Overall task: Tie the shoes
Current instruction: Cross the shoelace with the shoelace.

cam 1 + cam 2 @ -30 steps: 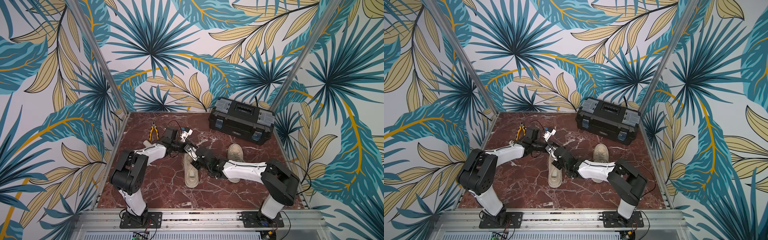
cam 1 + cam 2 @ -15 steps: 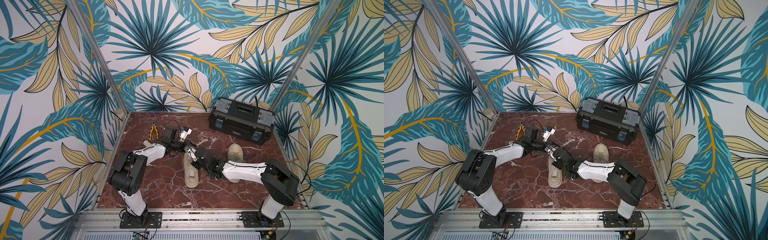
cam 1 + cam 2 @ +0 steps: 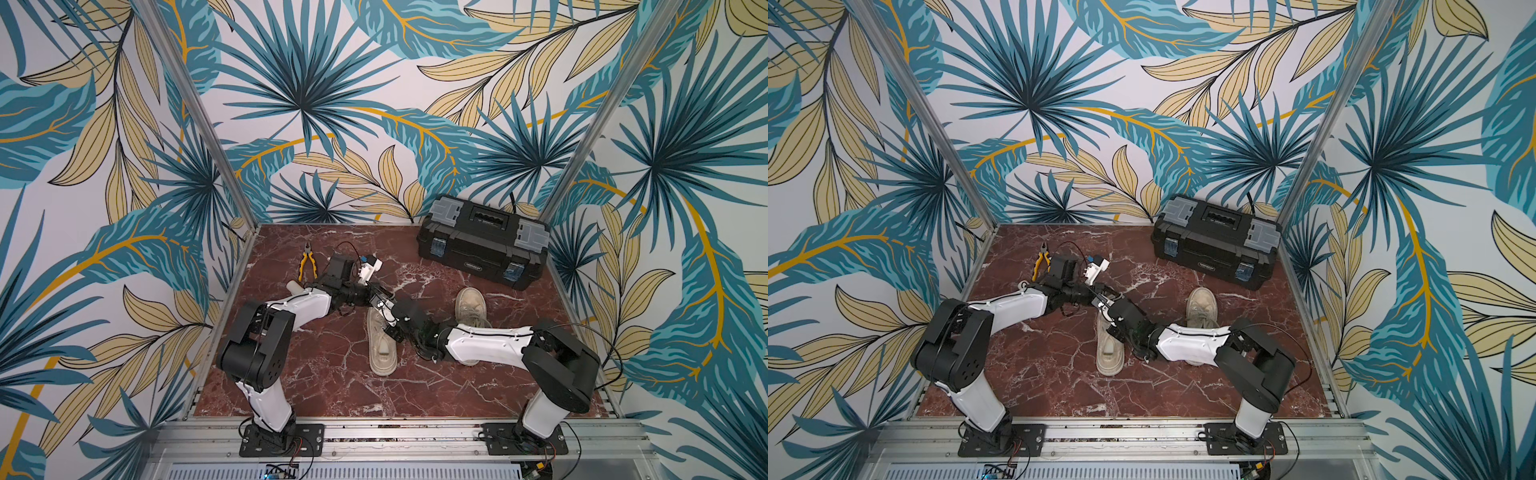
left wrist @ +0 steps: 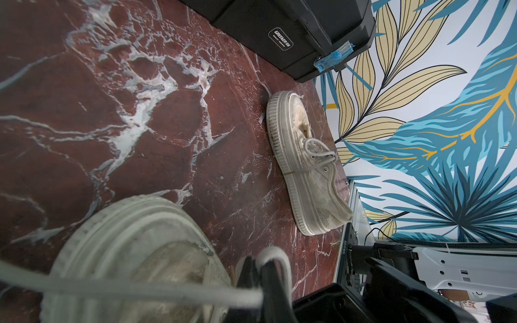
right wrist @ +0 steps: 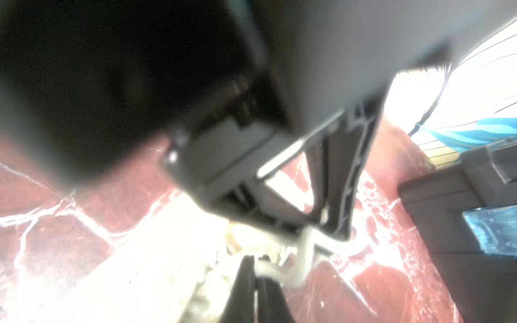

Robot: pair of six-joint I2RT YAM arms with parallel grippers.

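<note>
Holds lace (image 4: 140, 290) pinched in closed left gripper (image 4: 261, 282), strand taut across near shoe (image 4: 126, 251); meets right gripper (image 5: 255, 271) just over that shoe's toe in both top views. Shows right jaws closed too, pale lace at their tips in the blurred right wrist view, seemingly pinched. Places near shoe mid-table (image 3: 332, 374), toe toward the back wall, heel toward the arm bases; places far shoe (image 3: 471, 305) upright to its right, apart, laces looped over its tongue, heel under the right arm, toe near toolbox (image 3: 482, 245); puts pliers (image 3: 307, 266) at back left, just beside the left arm.
</note>
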